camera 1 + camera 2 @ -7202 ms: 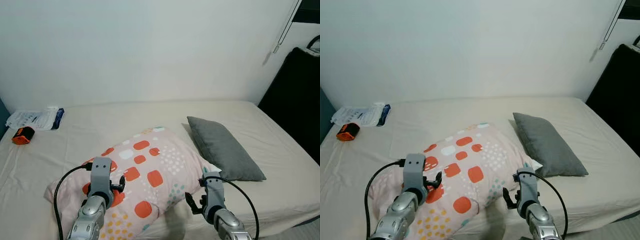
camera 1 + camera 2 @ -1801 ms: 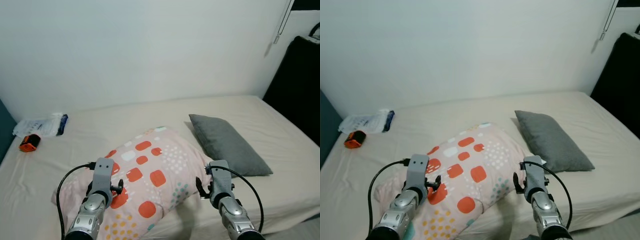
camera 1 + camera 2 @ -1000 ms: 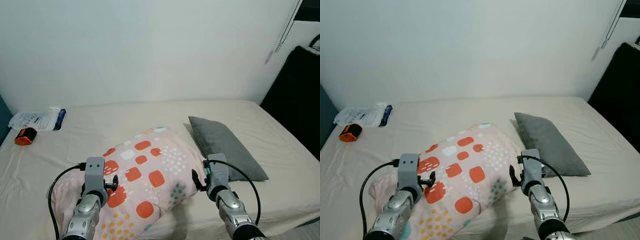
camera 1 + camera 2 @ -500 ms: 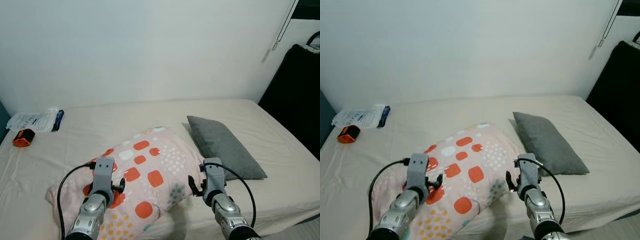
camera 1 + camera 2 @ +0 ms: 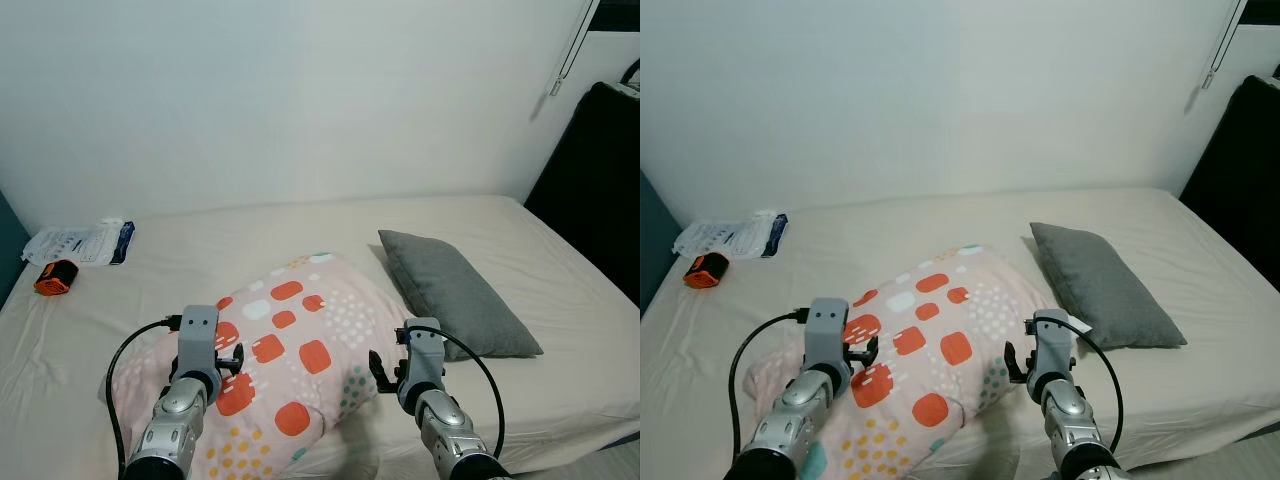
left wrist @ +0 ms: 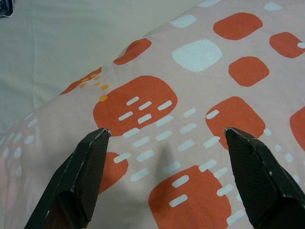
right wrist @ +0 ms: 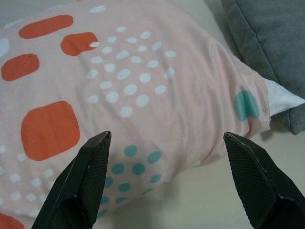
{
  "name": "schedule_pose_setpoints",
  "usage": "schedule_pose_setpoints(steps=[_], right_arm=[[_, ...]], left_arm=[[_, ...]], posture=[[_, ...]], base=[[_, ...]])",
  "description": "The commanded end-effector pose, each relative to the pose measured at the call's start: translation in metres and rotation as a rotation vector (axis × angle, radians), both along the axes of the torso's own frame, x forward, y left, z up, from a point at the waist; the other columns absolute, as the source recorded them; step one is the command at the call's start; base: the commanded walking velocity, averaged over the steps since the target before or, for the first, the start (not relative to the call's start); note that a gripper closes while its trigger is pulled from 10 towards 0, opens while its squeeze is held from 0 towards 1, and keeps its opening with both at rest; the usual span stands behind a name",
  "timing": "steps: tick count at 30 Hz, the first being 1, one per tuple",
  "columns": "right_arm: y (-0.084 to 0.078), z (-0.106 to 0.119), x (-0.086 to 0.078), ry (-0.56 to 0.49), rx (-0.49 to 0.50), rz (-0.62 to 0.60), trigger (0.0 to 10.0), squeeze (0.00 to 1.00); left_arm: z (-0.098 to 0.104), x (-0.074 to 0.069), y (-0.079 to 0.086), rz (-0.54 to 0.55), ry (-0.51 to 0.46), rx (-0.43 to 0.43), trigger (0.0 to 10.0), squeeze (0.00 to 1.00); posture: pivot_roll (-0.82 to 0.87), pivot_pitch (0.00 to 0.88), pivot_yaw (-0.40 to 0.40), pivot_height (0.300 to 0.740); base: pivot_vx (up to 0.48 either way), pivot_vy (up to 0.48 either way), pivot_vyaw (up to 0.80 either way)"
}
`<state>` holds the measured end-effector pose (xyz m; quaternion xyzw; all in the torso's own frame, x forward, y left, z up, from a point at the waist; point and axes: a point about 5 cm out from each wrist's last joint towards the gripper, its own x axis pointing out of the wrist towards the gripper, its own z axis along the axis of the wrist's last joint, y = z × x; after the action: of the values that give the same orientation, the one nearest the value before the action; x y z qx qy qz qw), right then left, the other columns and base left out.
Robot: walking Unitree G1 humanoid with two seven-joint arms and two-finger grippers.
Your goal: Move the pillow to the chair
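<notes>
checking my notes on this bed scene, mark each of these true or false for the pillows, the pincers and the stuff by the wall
1. Both pincers are open. True: the left pincer and the right pincer each have their fingers spread wide over the patterned pillow.
2. The grey pillow lies to the robot's left of the patterned one. False: the grey pillow lies to its right, with the patterned pillow's corner against it.
3. The patterned pillow is already on a chair. False: it lies on the bed.
4. An orange and black object sits near the bed's far left corner. True, beside a white packet.
5. The right pincer grips the grey pillow. False: it is open, facing the patterned pillow's end.
</notes>
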<state>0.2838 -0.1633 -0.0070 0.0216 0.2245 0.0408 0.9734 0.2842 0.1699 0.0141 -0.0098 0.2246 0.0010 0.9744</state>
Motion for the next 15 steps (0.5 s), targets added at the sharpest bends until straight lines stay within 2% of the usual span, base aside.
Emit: schedule_pose_setpoints(steps=[1, 15], right_arm=[[0.0031, 0.0028, 0.0027, -0.017, -0.006, 0.025, 10.0, 0.0], [0.0021, 0.0034, 0.0017, -0.031, -0.008, 0.043, 10.0, 0.0]], left_arm=[[0.0008, 0.0014, -0.0073, -0.012, -0.009, -0.013, 10.0, 0.0], [0.0059, 0.0033, -0.0061, -0.039, -0.03, -0.008, 10.0, 0.0]], posture=[[0.07, 0.0, -0.04, 0.74], [0.06, 0.0, -0.028, 0.74]], base=[[0.0, 0.0, 0.8], [0.0, 0.0, 0.8]])
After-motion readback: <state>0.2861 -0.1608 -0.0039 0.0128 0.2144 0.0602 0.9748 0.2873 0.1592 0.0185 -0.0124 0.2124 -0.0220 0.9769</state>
